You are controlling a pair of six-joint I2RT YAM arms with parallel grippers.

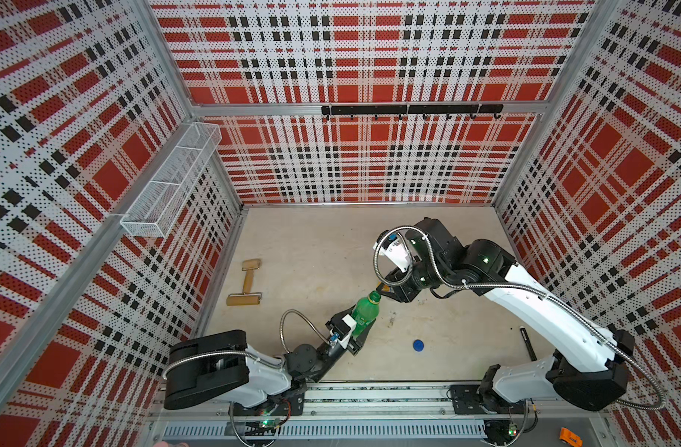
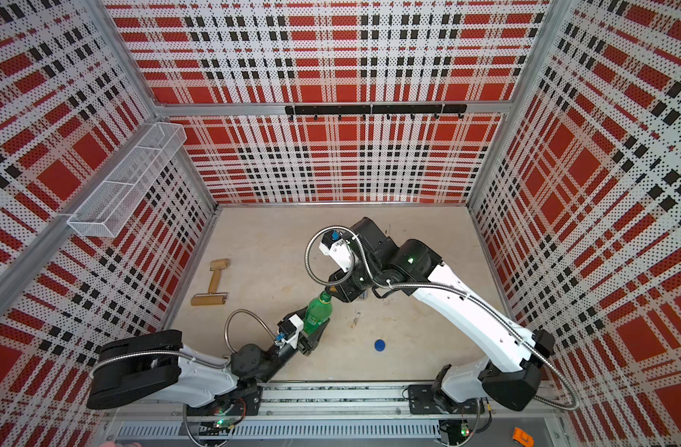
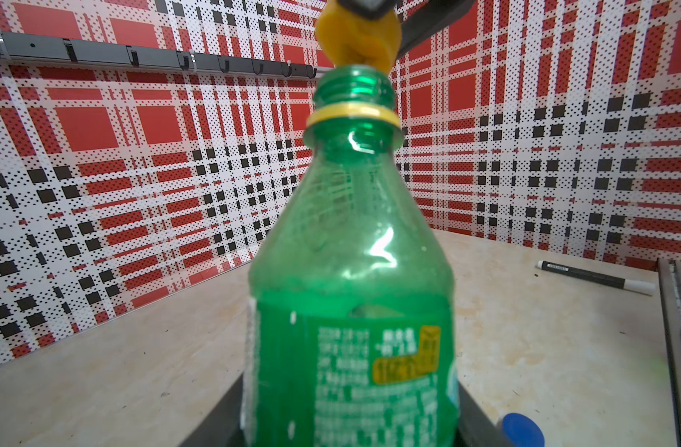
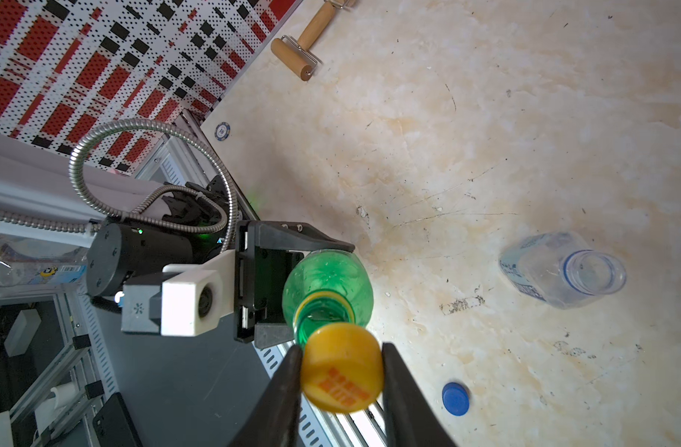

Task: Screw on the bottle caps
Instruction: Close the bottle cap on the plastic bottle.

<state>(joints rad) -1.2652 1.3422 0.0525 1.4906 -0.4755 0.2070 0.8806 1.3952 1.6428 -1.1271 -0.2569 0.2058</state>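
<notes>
Only the right wrist view shows the clear bottle (image 4: 555, 271). It sits on the counter (image 4: 486, 135) with its open mouth toward the camera, well apart from both claws. That view also shows a round chip (image 4: 222, 131) by the counter's edge. The left wrist view shows a pen (image 3: 598, 276) by the wall. Both top views show the blue cap (image 1: 418, 345) lying flat on the counter, near the left arm.

The left claw (image 1: 357, 322) is clamped on the green bottle (image 1: 364, 315), with a finger on each side of its label. The bottle is tilted. Its long side runs away from the left arm, and its open mouth points up at the right claw (image 1: 383, 288).

The right claw is squeezed on the yellow cap (image 4: 343, 367), with a finger on each side. The cap's printed top faces the right wrist camera and its open side faces the bottle. It sits tilted at the rim of the mouth and covers only part of it. It may just touch the rim, but that is hard to see.
</notes>
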